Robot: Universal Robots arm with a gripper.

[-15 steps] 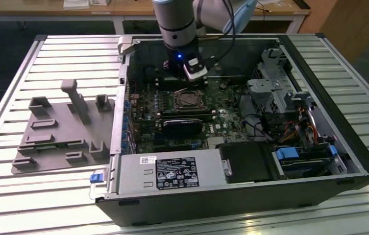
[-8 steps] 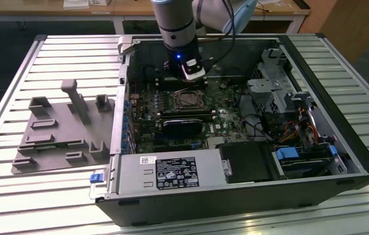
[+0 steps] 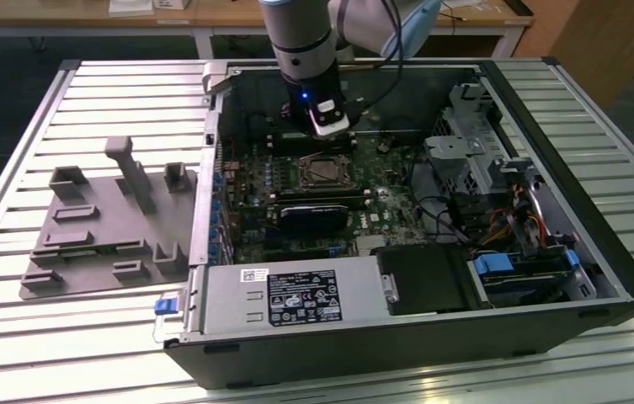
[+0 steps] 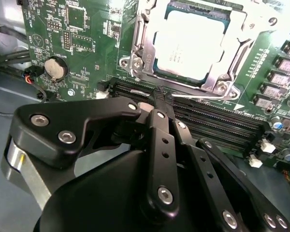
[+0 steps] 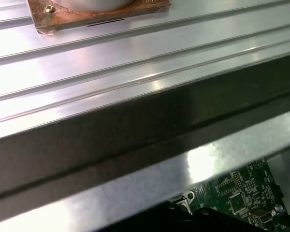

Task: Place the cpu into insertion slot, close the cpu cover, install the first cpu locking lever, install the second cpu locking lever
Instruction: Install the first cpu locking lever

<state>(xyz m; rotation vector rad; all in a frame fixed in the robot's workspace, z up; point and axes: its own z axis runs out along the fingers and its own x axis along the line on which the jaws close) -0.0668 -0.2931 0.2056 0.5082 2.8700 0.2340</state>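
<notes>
Cpu (image 4: 188,43) lies in the insertion slot (image 3: 303,173), framed by the lowered cpu cover (image 4: 141,43). Just beside it the tool (image 4: 160,96) hovers, tips pressed together, at a thin locking lever (image 4: 203,98). A slip here could scrape the memory slots (image 4: 208,121) alongside.

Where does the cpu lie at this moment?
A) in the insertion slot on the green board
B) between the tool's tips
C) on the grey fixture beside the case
A: in the second wrist view the cpu lies in the insertion slot, framed by the cpu cover.
</notes>
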